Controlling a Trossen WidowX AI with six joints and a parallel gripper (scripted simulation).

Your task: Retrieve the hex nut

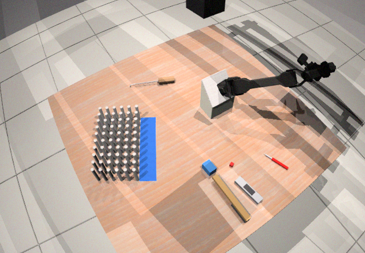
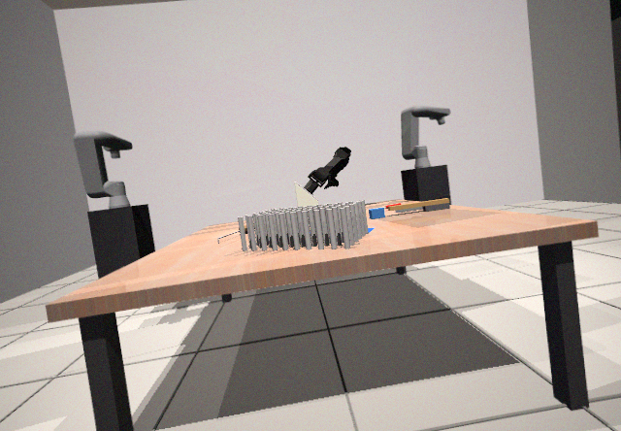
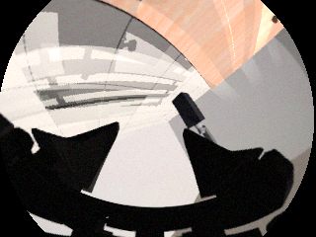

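Note:
The metal spacers (image 1: 118,140) (image 2: 322,225) stand upright in close rows. The blue taped strip (image 1: 151,150) lies along their right side in the top view, with only shadows across it. I cannot make out the nut among the spacers. A hook tool with a wooden handle (image 1: 166,80) and thin metal shaft lies beyond the field, outside it; its bent tip points left. A red-handled tool (image 1: 279,163) lies at the right. My gripper (image 1: 329,67) (image 3: 151,128) is open and empty, raised at the far right, well away from spacers and tools.
A pale wedge-shaped block (image 1: 210,100) (image 2: 304,196) stands at the arm's lower end. A blue block (image 1: 209,167) (image 2: 376,213), a small red cube (image 1: 231,164), a long tan bar (image 1: 231,198) (image 2: 421,204) and a grey bar with a dark panel (image 1: 242,182) lie right of the strip.

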